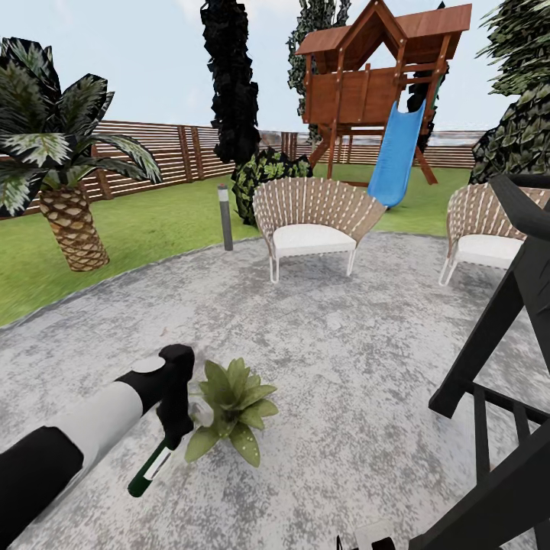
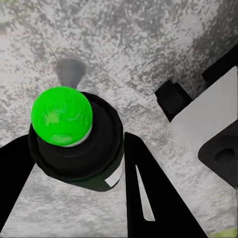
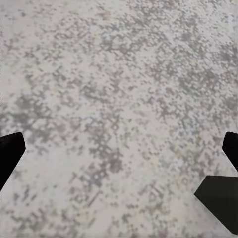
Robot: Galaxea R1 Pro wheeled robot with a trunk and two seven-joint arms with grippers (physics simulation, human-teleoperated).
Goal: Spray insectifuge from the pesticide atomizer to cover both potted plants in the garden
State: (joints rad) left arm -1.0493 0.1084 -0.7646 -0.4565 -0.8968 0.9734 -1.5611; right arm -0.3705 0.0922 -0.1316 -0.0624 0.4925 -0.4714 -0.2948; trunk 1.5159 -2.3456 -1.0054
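The pesticide atomizer (image 1: 149, 471) hangs tilted over the grey paving of the garden, its white head pointing toward a potted plant (image 1: 233, 409), a low rosette of olive-green leaves just right of it. My left gripper (image 1: 173, 434) is shut on the bottle's body. In the left wrist view the atomizer (image 2: 74, 148) shows as a dark body with a bright green ball on top, pinched between the two black fingers (image 2: 144, 193) of the left gripper (image 2: 77, 186). My right gripper (image 3: 119, 148) is open over bare paving, fingertips far apart with nothing between them.
Two wicker chairs (image 1: 313, 221) (image 1: 489, 229) stand at the back of the paved circle. A grey bollard lamp (image 1: 225, 218), a palm (image 1: 65, 191) on the lawn, a wooden play tower with a blue slide (image 1: 393, 156) and a slat fence (image 1: 168, 156) lie beyond. A black frame (image 1: 496, 344) rises close on the right.
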